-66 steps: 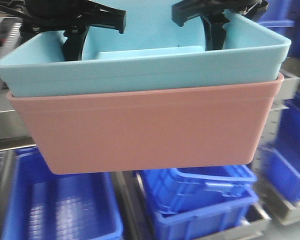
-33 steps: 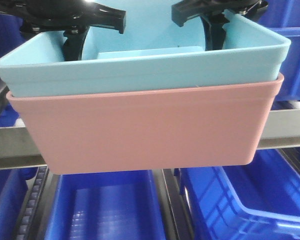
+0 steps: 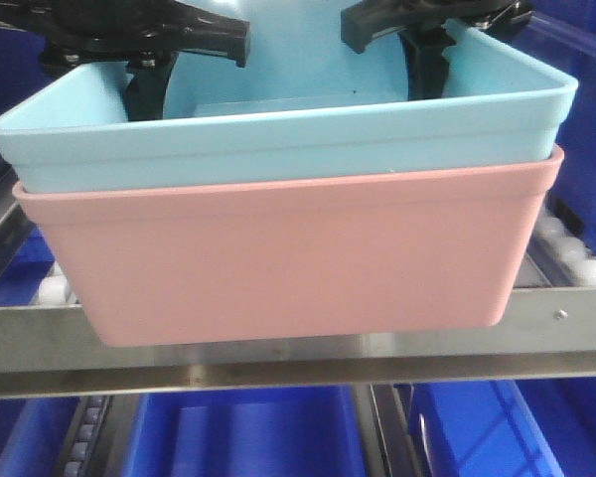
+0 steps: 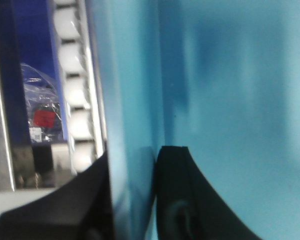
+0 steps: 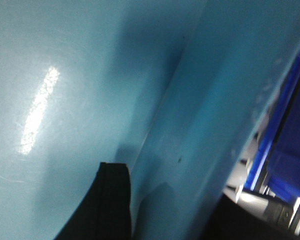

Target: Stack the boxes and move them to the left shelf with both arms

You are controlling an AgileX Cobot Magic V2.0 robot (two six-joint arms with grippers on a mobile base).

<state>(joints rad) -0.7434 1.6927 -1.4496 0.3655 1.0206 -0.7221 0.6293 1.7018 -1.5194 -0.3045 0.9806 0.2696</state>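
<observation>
Blue box is sitting nested inside pink box, blue rim showing just above pink rim all along the near side. Both are hanging level, in front of and partly above the front edge of the counter, a steel-framed roller rack. The pink box's bottom edge is overlapping the front rail in the front view; cannot tell whether it is touching the rollers. White rollers are showing past the box near the counter's left and right edges. Left hand is pinching the blue box's left wall, narrow, with one black finger lying inside against the wall and the other outside it, a roller row running just beyond. Right hand is gripping the blue box's right wall the same way: the inner finger is pressing the inside face, and the outer one is appearing only as a dark blurred shape past the rim. Dark blue crates are resting on the level below the counter's front edge.
</observation>
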